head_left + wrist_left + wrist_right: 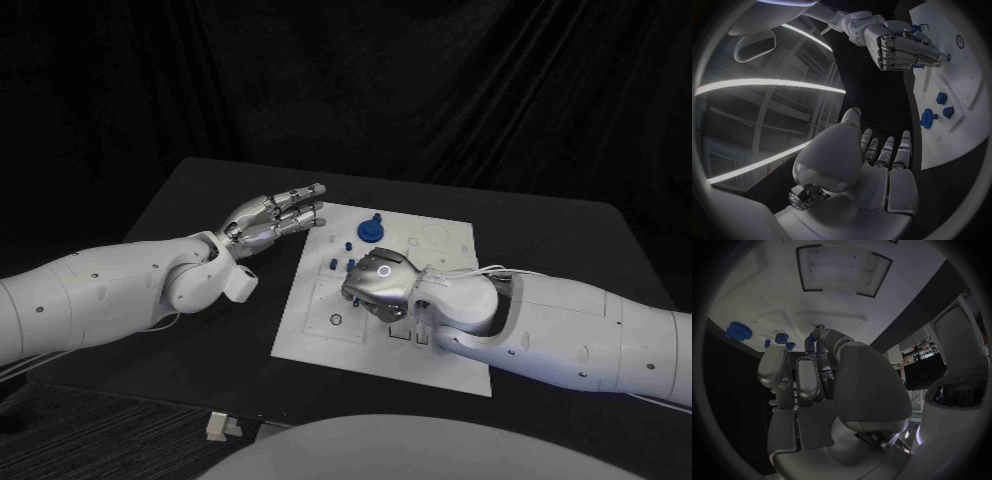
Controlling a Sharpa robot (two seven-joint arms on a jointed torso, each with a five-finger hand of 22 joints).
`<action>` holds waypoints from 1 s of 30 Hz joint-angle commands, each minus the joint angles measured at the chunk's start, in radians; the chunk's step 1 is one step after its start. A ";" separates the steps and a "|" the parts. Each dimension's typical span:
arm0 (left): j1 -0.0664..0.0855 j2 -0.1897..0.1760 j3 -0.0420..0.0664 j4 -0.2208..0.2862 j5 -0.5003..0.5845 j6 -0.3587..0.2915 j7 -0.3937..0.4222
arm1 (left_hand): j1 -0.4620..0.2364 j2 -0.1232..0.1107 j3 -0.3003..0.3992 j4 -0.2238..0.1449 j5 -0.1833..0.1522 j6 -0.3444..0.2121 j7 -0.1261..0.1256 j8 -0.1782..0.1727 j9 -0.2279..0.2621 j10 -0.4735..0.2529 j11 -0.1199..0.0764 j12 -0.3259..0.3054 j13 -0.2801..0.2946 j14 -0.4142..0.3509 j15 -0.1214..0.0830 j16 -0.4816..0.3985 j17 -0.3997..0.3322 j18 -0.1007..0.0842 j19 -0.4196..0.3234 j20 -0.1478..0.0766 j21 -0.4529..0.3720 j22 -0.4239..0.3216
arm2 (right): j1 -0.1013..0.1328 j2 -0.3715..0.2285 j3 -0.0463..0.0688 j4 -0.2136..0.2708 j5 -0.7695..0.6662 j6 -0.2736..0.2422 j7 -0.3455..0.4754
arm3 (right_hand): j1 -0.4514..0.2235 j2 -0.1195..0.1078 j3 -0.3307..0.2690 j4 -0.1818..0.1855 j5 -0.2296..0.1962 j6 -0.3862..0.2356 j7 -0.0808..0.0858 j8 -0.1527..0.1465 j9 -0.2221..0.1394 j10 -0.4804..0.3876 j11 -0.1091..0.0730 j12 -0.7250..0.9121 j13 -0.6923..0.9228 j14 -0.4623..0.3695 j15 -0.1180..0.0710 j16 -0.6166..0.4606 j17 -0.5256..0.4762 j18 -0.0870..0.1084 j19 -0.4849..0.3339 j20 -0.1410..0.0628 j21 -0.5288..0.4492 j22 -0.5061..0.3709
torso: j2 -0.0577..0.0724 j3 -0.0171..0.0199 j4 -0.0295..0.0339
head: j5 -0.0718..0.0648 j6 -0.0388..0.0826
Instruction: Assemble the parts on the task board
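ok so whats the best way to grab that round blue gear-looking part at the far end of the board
Take the round blue part by the small knob at its far edge, coming straight down from above. Its wide disc seems to lie flat on the task board, leaving little edge for fingers. The left hand hovers just off the board's edge beside it, holding nothing, so it looks best placed.

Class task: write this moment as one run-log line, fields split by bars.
left hand: open, beside board | right hand: over board, grip unclear | blue parts: on board
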 commanded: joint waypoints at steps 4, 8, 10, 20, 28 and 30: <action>-0.002 0.003 0.001 0.000 0.005 0.015 0.012 | 0.000 0.013 0.004 -0.001 -0.004 -0.003 0.006 0.001 -0.001 0.001 0.008 -0.006 0.000 0.000 0.009 0.005 0.001 -0.007 0.008 -0.001 0.006 -0.002 | -0.002 -0.001 0.000 0.004 -0.002 0.017 -0.022 | 0.001 0.002 0.001 -0.008 -0.004 -0.003 -0.001 -0.007 -0.002 0.020 -0.015 0.004 0.021 -0.001 -0.005 -0.004 -0.001 0.000 -0.004 -0.002 0.002 0.142 | 0.000 0.0000 0.0005 | 0.000 0.000; -0.002 0.004 0.001 0.000 0.005 0.015 0.012 | 0.000 0.013 0.004 -0.001 -0.004 -0.003 0.006 0.001 -0.001 0.001 0.008 -0.006 0.000 0.000 0.009 0.005 0.001 -0.007 0.008 -0.001 0.006 -0.002 | -0.003 -0.001 0.000 0.004 -0.002 0.022 -0.022 | 0.001 0.002 0.001 -0.008 -0.004 -0.003 -0.001 -0.007 -0.002 0.020 -0.015 0.004 0.021 -0.001 -0.005 -0.004 -0.001 0.000 -0.004 -0.002 0.002 0.142 | 0.000 -0.0001 0.0000 | 0.001 0.000; -0.002 0.004 0.001 0.000 0.005 0.015 0.012 | 0.000 0.013 0.004 -0.001 -0.004 -0.003 0.006 0.001 -0.001 0.001 0.008 -0.006 0.000 0.000 0.009 0.005 0.001 -0.007 0.008 -0.001 0.006 -0.002 | -0.003 -0.001 0.000 0.004 -0.002 0.024 -0.023 | 0.001 0.002 0.001 -0.008 -0.004 -0.003 -0.001 -0.007 -0.002 0.020 -0.015 0.004 0.021 -0.001 -0.005 -0.004 -0.001 0.000 -0.004 -0.002 0.002 0.142 | -0.001 -0.0001 -0.0002 | 0.002 0.000; -0.003 0.004 0.001 -0.001 0.005 0.016 0.012 | 0.000 0.013 0.004 -0.001 -0.004 -0.003 0.006 0.001 -0.001 0.001 0.008 -0.006 0.000 0.000 0.009 0.005 0.001 -0.007 0.008 -0.001 0.006 -0.002 | -0.006 0.003 0.000 0.003 -0.002 0.027 -0.023 | 0.000 0.003 0.000 -0.008 -0.005 -0.004 -0.001 -0.009 -0.003 0.020 -0.015 0.004 0.022 -0.002 -0.005 -0.005 -0.002 0.000 -0.005 -0.003 0.000 0.142 | 0.000 -0.0001 0.0006 | 0.003 0.000; -0.005 0.006 0.001 -0.004 0.005 0.018 0.011 | 0.000 0.014 0.005 0.000 -0.004 -0.005 0.006 0.001 -0.001 0.001 0.008 -0.006 0.000 -0.001 0.010 0.005 0.001 -0.008 0.008 -0.001 0.005 -0.004 | -0.007 0.003 0.000 0.004 -0.002 0.028 -0.022 | 0.000 0.002 0.000 -0.008 -0.005 -0.005 -0.001 -0.010 -0.003 0.020 -0.015 0.004 0.023 -0.002 -0.005 -0.005 -0.002 0.000 -0.006 -0.003 -0.001 0.141 | 0.000 -0.0001 0.0003 | 0.004 0.000; -0.005 0.006 0.001 -0.005 0.005 0.018 0.011 | 0.000 0.014 0.005 0.000 -0.004 -0.005 0.006 0.001 -0.001 0.001 0.008 -0.006 0.000 -0.001 0.010 0.005 0.001 -0.008 0.008 -0.001 0.005 -0.004 | -0.007 0.003 0.000 0.004 -0.002 0.028 -0.022 | -0.002 0.003 0.000 -0.007 -0.006 -0.006 -0.001 -0.011 -0.004 0.020 -0.015 0.005 0.023 -0.002 -0.005 -0.005 -0.002 0.000 -0.006 -0.003 0.000 0.142 | 0.000 -0.0001 0.0003 | 0.004 0.000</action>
